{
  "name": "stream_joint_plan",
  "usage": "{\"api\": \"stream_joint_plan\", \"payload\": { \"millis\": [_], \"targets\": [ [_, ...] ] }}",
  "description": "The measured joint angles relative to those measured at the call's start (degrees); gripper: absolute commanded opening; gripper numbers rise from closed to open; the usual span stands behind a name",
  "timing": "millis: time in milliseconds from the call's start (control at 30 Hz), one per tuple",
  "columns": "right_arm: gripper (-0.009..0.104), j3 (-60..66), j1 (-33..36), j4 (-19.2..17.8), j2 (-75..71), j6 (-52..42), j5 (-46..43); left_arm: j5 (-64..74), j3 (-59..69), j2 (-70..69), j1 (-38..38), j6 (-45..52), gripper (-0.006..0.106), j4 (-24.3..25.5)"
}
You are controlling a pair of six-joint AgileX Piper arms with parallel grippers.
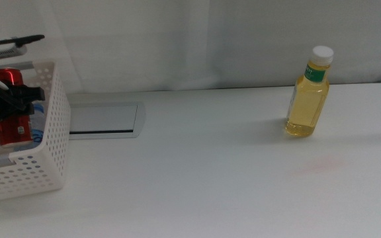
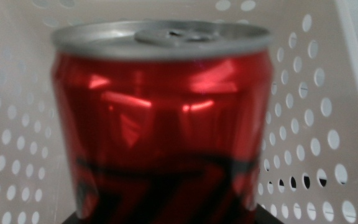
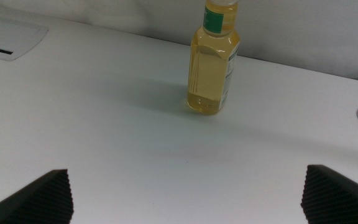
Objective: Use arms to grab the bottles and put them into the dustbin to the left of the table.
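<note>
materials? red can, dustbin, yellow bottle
Can: looks like glossy painted metal, bare silver lid, sharp highlights. Dustbin: likely matte white moulded plastic, with even rows of holes. Bottle: clear plastic by the look, yellow liquid showing through, white cap. Left tool holds the can in the dustbin; right tool is open.

No text, brand or number is legible on the red can [image 2: 163,124] or yellow-liquid bottle [image 1: 307,94].

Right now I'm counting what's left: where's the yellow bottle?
The yellow bottle stands upright on the table's right side in the middle view, far from the dustbin.
</note>
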Motion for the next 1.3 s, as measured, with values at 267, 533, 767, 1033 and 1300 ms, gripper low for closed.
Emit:
{"api": "stream_joint_plan", "payload": {
  "millis": [267, 533, 767, 1033, 1300],
  "targets": [
    [0.103, 0.0, 0.0, 0.0, 0.0, -0.25, 0.0, -0.85, -0.19, 1.0, 0.0, -0.09, 0.015, 0.0],
    [0.103, 0.0, 0.0, 0.0, 0.0, -0.25, 0.05, -2.28, -0.27, 1.0, 0.0, -0.46, 0.093, 0.0],
    [0.103, 0.0, 0.0, 0.0, 0.0, -0.25, 0.05, -2.42, -0.31, -0.21, 0.0, -1.01, 0.093, 0.15],
    [0.103, 0.0, 0.0, 0.0, 0.0, -0.06, 0.05, -2.7, -0.31, -8.72, 0.0, -1.12, 0.093, 0.15],
    [0.103, 0.0, 0.0, 0.0, 0.0, -0.06, -0.06, -2.81, -0.4, -22.58, -4.84, 0.37, 0.093, 0.15]
  ]
}}
